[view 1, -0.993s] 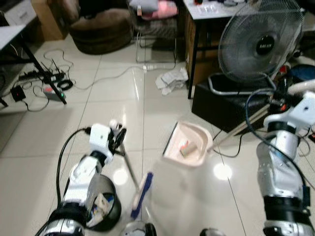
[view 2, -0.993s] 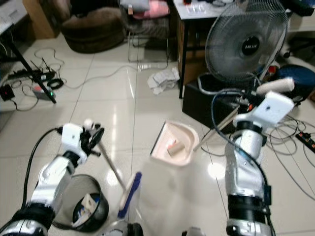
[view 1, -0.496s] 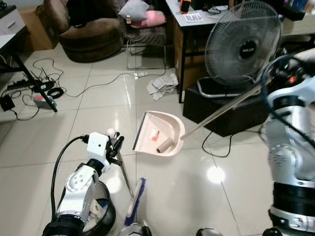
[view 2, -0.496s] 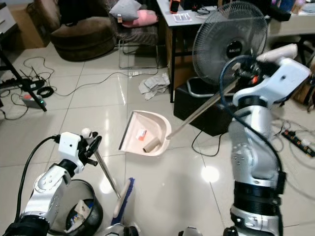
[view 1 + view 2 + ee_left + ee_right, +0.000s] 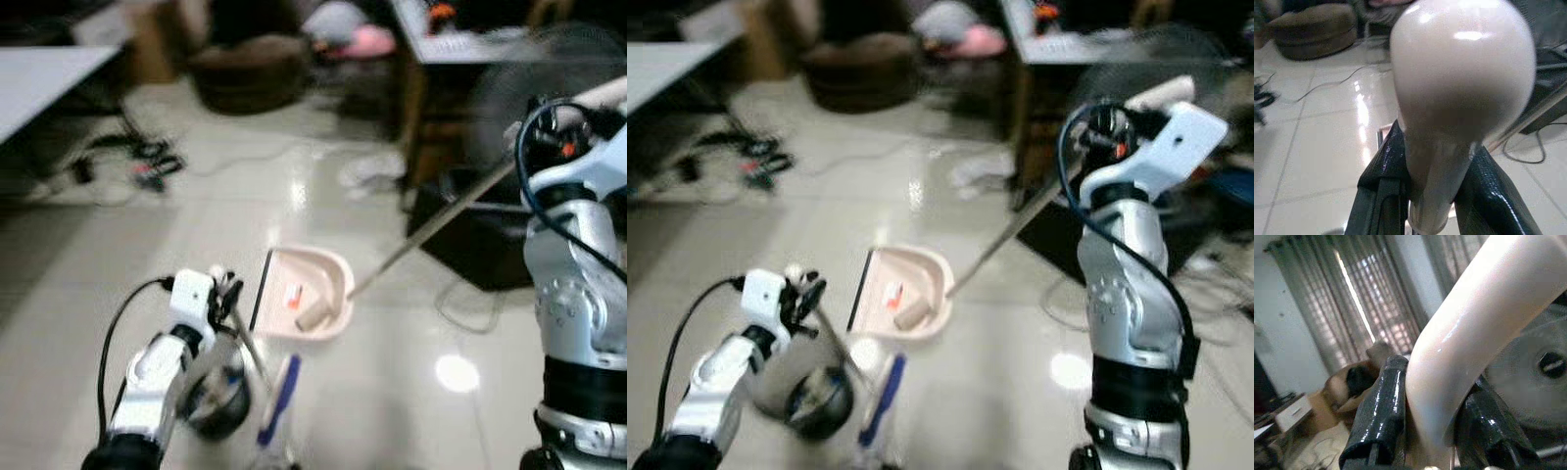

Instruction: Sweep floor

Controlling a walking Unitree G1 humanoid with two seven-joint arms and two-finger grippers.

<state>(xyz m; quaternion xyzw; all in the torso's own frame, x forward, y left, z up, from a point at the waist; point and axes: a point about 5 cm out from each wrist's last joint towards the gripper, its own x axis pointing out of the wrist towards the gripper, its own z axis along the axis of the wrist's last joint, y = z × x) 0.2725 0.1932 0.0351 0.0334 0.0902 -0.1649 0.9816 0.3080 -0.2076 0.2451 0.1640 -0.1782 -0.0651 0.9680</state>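
Note:
My left gripper [image 5: 227,294] is shut on the top of the broom handle [image 5: 1459,83], a pale rounded knob between its black fingers [image 5: 1383,186]. The broom's blue brush head [image 5: 279,397] rests on the tile floor by a black bin [image 5: 211,403]. My right gripper [image 5: 551,119] is raised at the right, shut on the pale long handle [image 5: 1464,333] of the pink dustpan [image 5: 306,304]. The dustpan hangs tilted just right of my left gripper and holds a cardboard roll [image 5: 313,315] and a scrap of paper [image 5: 292,299].
A standing fan [image 5: 549,78] and a black box [image 5: 490,235] are at the right, beside a desk. Crumpled paper [image 5: 372,171] lies on the floor ahead. Cables and a power strip [image 5: 137,166] lie at the left, a brown beanbag [image 5: 245,69] at the back.
My right arm rose with the dustpan handle, lifting the dustpan off the floor and bringing it close to the bin. The whole view has shifted and blurred. The left gripper still holds the broom.

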